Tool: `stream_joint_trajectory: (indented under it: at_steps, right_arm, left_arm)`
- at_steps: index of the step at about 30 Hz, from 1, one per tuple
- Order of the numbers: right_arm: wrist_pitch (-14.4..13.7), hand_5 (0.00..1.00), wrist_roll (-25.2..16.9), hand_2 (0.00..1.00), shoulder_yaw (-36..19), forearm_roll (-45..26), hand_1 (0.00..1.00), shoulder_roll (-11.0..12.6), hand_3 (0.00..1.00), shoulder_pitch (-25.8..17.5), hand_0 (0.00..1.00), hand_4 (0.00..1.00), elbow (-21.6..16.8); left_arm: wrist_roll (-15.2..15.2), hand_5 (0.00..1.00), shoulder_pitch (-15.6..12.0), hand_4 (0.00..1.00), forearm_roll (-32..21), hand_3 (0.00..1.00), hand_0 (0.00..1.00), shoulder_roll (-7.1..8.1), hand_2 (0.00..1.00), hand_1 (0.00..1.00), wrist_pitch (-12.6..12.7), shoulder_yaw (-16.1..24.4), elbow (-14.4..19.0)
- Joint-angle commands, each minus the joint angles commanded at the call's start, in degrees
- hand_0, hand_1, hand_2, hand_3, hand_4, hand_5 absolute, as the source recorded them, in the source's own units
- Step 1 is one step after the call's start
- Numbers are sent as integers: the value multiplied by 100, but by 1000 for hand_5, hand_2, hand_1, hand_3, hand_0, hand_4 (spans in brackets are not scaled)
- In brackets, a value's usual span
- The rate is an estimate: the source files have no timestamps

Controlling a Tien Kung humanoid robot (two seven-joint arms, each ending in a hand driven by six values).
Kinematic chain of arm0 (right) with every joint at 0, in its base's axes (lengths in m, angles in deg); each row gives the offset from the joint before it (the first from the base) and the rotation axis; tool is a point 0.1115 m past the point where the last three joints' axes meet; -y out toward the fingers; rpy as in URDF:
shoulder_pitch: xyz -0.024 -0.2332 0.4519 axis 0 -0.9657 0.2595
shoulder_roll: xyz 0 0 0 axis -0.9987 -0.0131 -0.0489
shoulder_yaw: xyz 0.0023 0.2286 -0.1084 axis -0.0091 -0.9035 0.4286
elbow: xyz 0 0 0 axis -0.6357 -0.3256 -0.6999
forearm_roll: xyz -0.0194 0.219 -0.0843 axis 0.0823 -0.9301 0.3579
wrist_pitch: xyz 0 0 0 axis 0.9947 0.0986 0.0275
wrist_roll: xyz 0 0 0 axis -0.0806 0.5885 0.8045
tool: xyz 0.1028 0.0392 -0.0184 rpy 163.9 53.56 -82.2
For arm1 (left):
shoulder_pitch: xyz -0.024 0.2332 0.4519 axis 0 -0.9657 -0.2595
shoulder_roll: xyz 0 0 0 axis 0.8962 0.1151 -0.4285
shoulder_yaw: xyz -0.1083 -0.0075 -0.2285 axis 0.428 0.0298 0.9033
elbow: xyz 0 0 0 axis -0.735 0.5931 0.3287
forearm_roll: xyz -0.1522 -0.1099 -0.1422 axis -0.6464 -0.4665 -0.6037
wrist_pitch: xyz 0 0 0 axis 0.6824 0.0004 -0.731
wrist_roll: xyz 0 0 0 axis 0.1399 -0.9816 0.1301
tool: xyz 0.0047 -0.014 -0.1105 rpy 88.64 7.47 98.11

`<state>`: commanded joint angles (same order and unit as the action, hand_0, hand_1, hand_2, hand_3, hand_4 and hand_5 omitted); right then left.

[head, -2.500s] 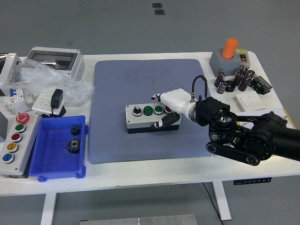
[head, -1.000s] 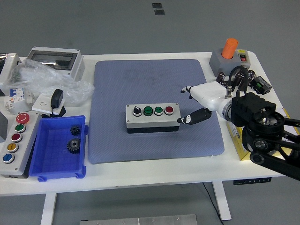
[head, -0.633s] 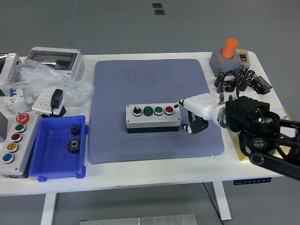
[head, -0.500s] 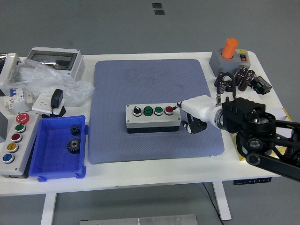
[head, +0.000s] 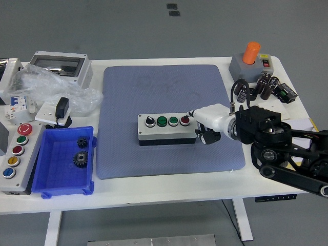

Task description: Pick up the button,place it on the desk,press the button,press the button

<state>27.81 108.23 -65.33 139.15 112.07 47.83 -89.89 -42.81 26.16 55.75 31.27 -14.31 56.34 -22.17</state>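
One blue mat [head: 164, 92] carries one button box [head: 166, 129] at its centre (three round buttons, one black knob). At the box's right end, one right hand [head: 205, 123] points a finger onto the red button [head: 184, 120], other fingers curled, gripping nothing.

We see the right hand [head: 205, 122] at the button box's [head: 166, 129] three o'clock end on the blue mat [head: 164, 97], one fingertip [head: 190, 115] at the red button [head: 184, 120].
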Motion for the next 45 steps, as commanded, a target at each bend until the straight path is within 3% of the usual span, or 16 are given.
stream_joint_trajectory:
  at_steps: [9, 12, 20, 21, 27, 28, 33, 34, 38, 39, 40, 45]
  right_arm:
    - [130, 2, 0, 318, 368, -204, 364, -100, 933, 94, 292, 354, 223]
    - [53, 2, -35, 317, 351, -232, 361, -75, 935, 108, 287, 357, 180]
    - [-912, 2, -747, 315, -242, -285, 358, 87, 926, 61, 286, 364, 0]
    - [-1068, 2, -849, 311, -301, -297, 349, 100, 889, 43, 278, 378, -3]
    - [-1888, 2, -1371, 311, -482, -561, 349, 99, 889, -86, 278, 378, 177]
    - [-2030, 248, -1479, 357, -515, -662, 341, 86, 783, -121, 183, 633, 247]
    - [-2822, 248, -2187, 357, -883, -1332, 341, -55, 783, -421, 183, 633, 717]
    - [-2990, 325, -2383, 585, -995, -1527, 534, -109, 712, -526, 501, 716, 835]
    - [-3439, 325, -3245, 585, -1486, -2399, 534, -405, 712, -1012, 501, 716, 1352]
    - [-3422, 325, -3451, 585, -1600, -2606, 534, -482, 712, -1130, 501, 716, 1469]
    - [-3374, 523, -3657, 739, -1714, -2812, 704, -561, 718, -1247, 746, 799, 1583]
    - [-2919, 523, -4708, 739, -2357, -3912, 704, -906, 718, -1934, 746, 799, 2072]
  left_arm:
    - [16, 282, 7, 536, 1, 607, 586, 13, 606, 638, 4, 11, 2]
    - [17, 282, 10, 538, 0, 607, 586, 12, 606, 638, 6, 17, 2]
    - [8, 282, 18, 538, 1, 606, 586, 3, 606, 638, 0, 12, 0]
    - [7, 282, 18, 537, 2, 606, 586, 2, 606, 638, 0, 11, 0]
    - [0, 282, 6, 537, -30, 606, 586, -1, 606, 638, 4, -26, -1]
    - [-1, 281, 5, 538, -35, 607, 586, -1, 606, 639, 5, -32, -1]
    - [-13, 281, 16, 538, -21, 607, 586, 1, 606, 639, 3, -26, 1]
    - [-18, 281, 20, 538, -17, 607, 586, 1, 605, 638, -1, -23, 1]
    - [-43, 281, 27, 538, -15, 607, 586, -5, 605, 638, -15, -17, 4]
    - [-49, 281, 25, 538, -14, 607, 586, -8, 605, 638, -16, -17, 4]
    - [-62, 280, 23, 539, -8, 608, 586, -11, 605, 638, -17, -17, 5]
    - [-317, 280, 22, 539, 209, 608, 586, -26, 605, 638, 52, 65, 26]
